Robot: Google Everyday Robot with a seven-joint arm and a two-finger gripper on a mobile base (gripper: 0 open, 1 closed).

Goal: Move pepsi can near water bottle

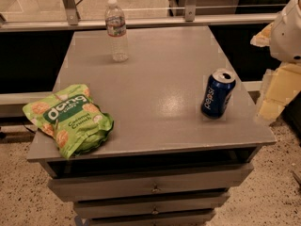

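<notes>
The hand (276,94) shows as pale yellow blocks at the right border of the view. It is to the right of the pepsi can (217,94), beyond the table's (160,69) right edge and clear of the can. It is released; nothing shows in its grasp. Up and to the right of the can is a white rounded part of the arm (288,29).

The pepsi can stands upright on the table near the right edge. It is dark blue with white lettering running down its side and a silver top, and nothing touches it.

Left of the can, across the table at the front left corner, a green snack bag (70,117) lies flat, with its corner a little over the left edge. The water bottle (116,31) is well apart from the can, towards the back left; it stands upright, clear, with a white cap and a pale label with red.

Below the can, under the table top, is a stack of grey drawers (153,187).
</notes>
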